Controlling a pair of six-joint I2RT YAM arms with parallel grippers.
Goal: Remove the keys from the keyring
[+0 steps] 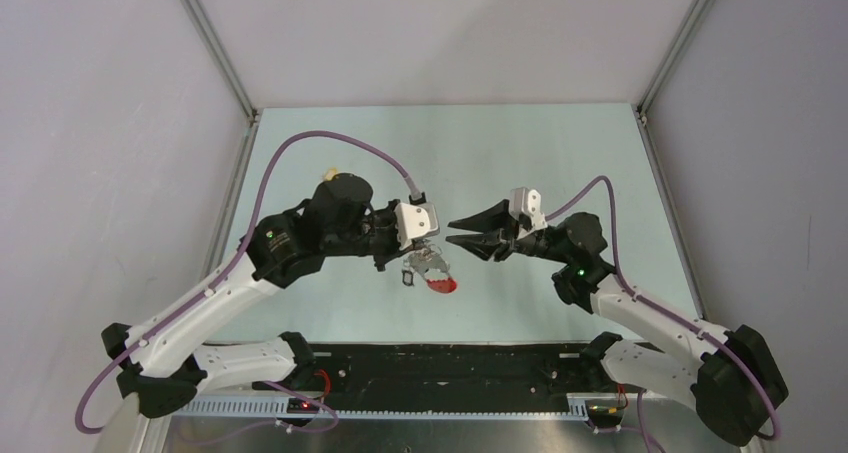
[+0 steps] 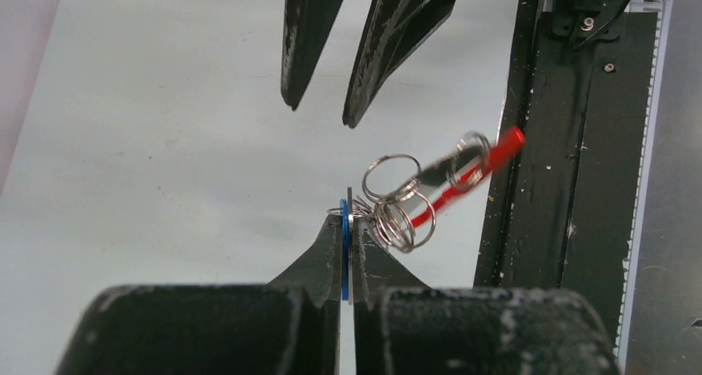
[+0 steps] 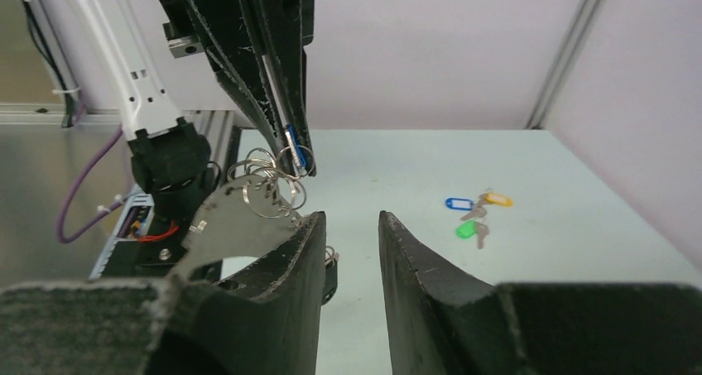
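Both sat mid-frame: your left gripper (image 2: 348,218) clamped the keys (image 1: 424,264); your right gripper (image 1: 452,232), part-open and empty, was just upper right of the keyring (image 1: 441,283).

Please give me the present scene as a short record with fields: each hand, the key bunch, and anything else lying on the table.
left hand: shut on the blue tag, bunch held above the table
right hand: open, holds nothing, tips near the bunch
keyring: hangs beside the left tips, red strap on it
keys: hang from the rings
other cluster: blue, yellow and green tags, lies on the table, apart from both hands
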